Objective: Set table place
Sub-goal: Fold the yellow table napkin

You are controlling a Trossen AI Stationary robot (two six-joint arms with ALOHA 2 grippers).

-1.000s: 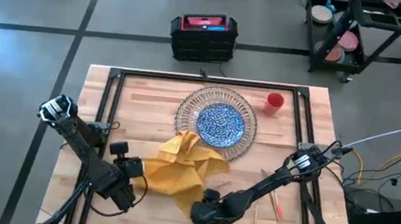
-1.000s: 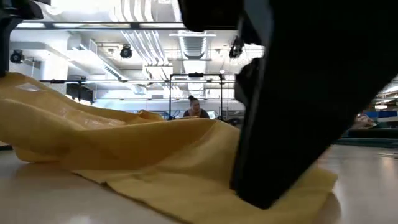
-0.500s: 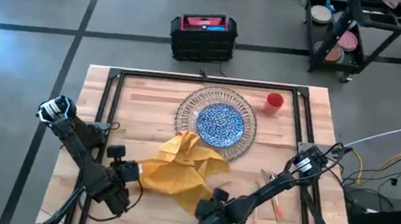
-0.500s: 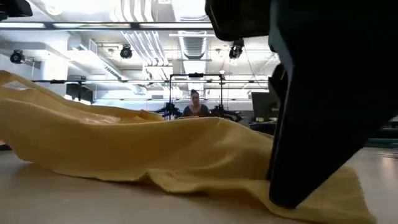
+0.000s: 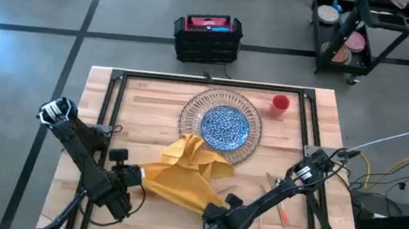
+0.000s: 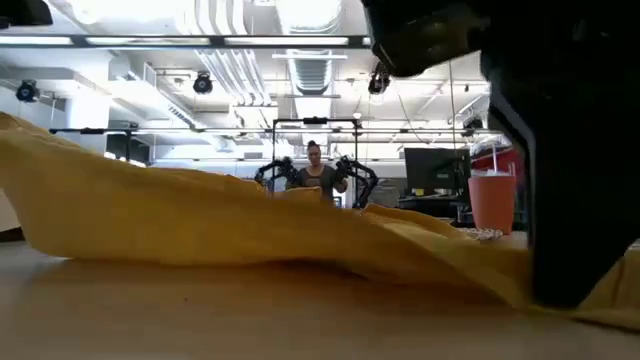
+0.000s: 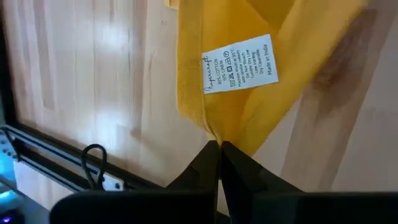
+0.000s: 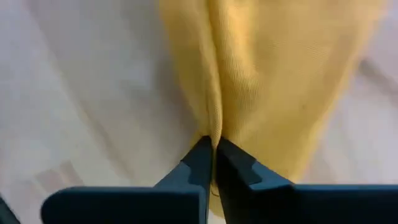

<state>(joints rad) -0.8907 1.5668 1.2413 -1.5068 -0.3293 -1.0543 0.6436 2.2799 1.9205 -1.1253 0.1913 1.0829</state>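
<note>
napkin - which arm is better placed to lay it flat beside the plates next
Neither alone. The left gripper and right gripper are each shut on an edge of the napkin, so spreading it takes both.

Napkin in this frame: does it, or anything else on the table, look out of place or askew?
Yes. The yellow napkin lies crumpled, not flat, its far corner overlapping the rim of the glass plate. The left gripper and right gripper each pinch an edge of it. The blue plate and red cup look upright and undisturbed.
</note>
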